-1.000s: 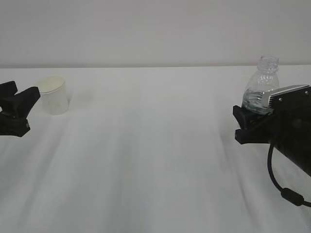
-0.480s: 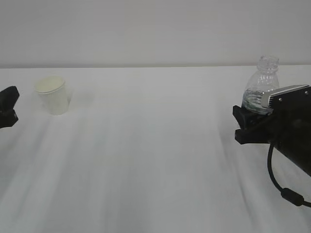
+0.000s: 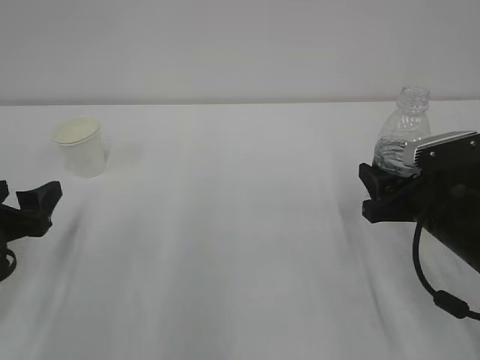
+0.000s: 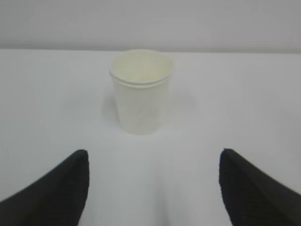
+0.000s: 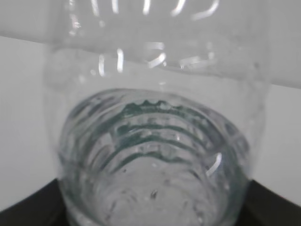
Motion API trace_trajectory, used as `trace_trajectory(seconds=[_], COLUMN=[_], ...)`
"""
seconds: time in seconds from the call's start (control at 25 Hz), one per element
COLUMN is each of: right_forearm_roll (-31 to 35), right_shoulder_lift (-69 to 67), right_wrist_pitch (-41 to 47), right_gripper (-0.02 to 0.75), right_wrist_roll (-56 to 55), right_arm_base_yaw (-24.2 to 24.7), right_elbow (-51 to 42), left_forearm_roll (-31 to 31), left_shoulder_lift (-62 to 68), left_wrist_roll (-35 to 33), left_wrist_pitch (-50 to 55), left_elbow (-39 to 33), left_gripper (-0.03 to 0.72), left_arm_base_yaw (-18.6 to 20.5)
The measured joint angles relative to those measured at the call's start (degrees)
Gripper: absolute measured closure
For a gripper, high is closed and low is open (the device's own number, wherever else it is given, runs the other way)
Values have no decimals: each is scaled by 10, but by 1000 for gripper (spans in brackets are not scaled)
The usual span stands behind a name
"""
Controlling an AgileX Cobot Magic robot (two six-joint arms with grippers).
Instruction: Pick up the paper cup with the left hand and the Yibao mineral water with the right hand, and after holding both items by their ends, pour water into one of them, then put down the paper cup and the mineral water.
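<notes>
Upright paper cup [image 4: 142, 92] ahead of left tool [image 4: 153, 188] (apart).

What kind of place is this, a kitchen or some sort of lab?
Likely a robot test bench, not a kitchen: a bare white table against a blank wall, holding only a paper cup and an uncapped water bottle.

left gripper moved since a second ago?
Yes. The left gripper has dropped lower in the exterior view, now below the paper cup, which stayed put.

Clear ribbed bottle [image 5: 155, 141] fills view, water inside, between dark claw jaws
</notes>
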State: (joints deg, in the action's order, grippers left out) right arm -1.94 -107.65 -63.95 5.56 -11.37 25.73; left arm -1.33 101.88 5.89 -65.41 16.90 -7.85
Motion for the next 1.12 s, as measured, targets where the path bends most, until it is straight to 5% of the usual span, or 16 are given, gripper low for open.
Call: trace_trajectory(seconds=[0.8,1.12], right_forearm_roll=[0,0], right_shoulder_lift=[0,0], right_wrist_pitch=[0,0], right_gripper=[267,267], right_wrist_roll=[4,11], right_arm_base_yaw=[0,0], right_elbow=[0,0], left_forearm_roll=[68,-7], left_shoulder_lift=[149,161], left_wrist_roll=[3,5], left_wrist_pitch=[-2,-2], left_elbow=[107,117], left_gripper=[36,95], left_arm_base_yaw=[0,0])
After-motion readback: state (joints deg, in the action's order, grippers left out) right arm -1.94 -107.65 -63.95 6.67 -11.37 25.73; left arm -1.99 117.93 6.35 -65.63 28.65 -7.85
